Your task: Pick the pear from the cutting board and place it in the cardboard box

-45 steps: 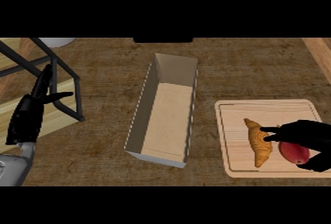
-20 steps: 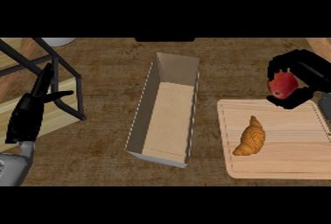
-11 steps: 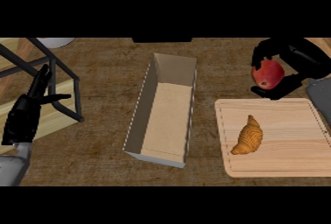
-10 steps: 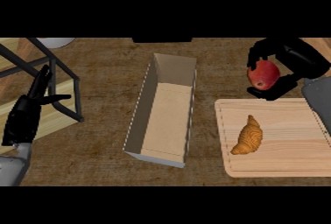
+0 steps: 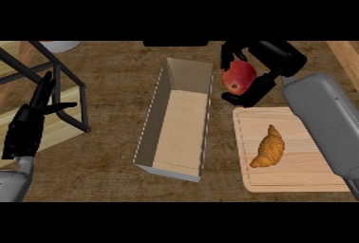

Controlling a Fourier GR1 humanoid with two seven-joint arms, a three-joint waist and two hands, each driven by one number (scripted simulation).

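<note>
One hand matters here: your right hand [image 5: 270,57] is clenched around the pear [image 5: 238,78], fingers curling over its top and a thumb under it, so part of the red fruit is hidden. The pear sits at 8 o'clock from the palm, off the cutting board [image 5: 308,178], just beside the cardboard box [image 5: 175,126] at its 2 o'clock corner. A croissant [image 5: 269,147] lies on the board. Your left hand [image 5: 32,121] rests at 9 o'clock, fingers straight. The counter [image 5: 112,180] is dark wood; a black frame [image 5: 67,88] crosses the left edge.
</note>
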